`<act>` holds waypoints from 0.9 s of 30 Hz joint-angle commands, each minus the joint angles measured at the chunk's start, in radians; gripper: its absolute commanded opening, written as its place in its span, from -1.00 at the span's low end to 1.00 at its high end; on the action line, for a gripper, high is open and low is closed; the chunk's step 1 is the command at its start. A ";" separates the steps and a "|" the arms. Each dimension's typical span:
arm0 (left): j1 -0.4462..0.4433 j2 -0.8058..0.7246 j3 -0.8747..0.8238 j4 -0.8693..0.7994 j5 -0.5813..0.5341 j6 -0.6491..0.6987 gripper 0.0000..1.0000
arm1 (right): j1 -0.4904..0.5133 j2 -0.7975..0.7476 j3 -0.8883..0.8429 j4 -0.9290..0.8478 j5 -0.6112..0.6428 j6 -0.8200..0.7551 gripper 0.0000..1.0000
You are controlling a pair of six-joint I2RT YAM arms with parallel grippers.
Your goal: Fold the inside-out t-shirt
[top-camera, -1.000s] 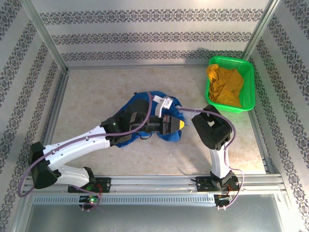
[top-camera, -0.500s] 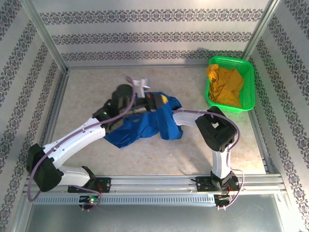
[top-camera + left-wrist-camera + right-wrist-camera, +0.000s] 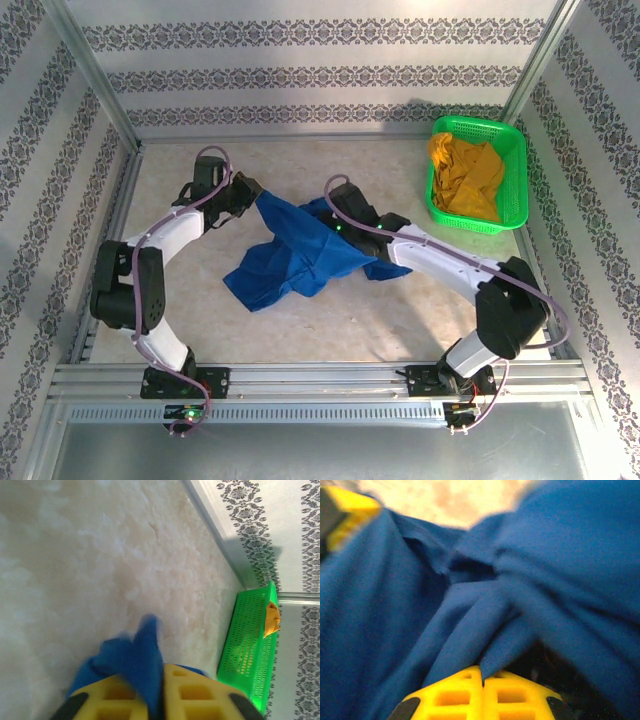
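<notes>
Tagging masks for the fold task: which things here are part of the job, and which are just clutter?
In the job:
- blue t-shirt, stretched between the two arms
- left gripper, pinching the cloth
- right gripper, pinching the cloth

Just lying about:
- green basket, far right corner of the table
- mustard-yellow garment, inside that basket

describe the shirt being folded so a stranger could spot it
On the pale table, look at the middle. The blue t-shirt lies crumpled there. Unlike it, the mustard-yellow garment sits in the green basket at the far right corner.
</notes>
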 commanded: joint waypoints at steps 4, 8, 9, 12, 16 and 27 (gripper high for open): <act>0.017 -0.083 0.070 -0.037 0.142 0.157 0.22 | -0.025 -0.023 0.202 -0.059 -0.027 -0.067 -1.00; 0.009 -0.276 0.056 -0.110 0.180 0.195 0.41 | -0.044 -0.008 0.290 -0.035 -0.010 -0.054 -1.00; -0.004 -0.326 0.055 -0.124 0.180 0.198 0.44 | -0.049 0.012 0.314 -0.038 -0.012 -0.050 -1.00; -0.115 -0.423 0.036 -0.088 0.108 0.191 0.58 | -0.051 0.069 0.356 -0.035 -0.009 -0.023 -1.00; -0.311 -0.454 0.067 -0.124 -0.020 0.253 0.63 | -0.050 0.112 0.373 -0.015 0.036 0.008 -1.00; -0.466 -0.445 -0.091 -0.167 -0.284 0.324 0.47 | -0.056 0.116 0.403 0.021 0.061 0.076 -1.00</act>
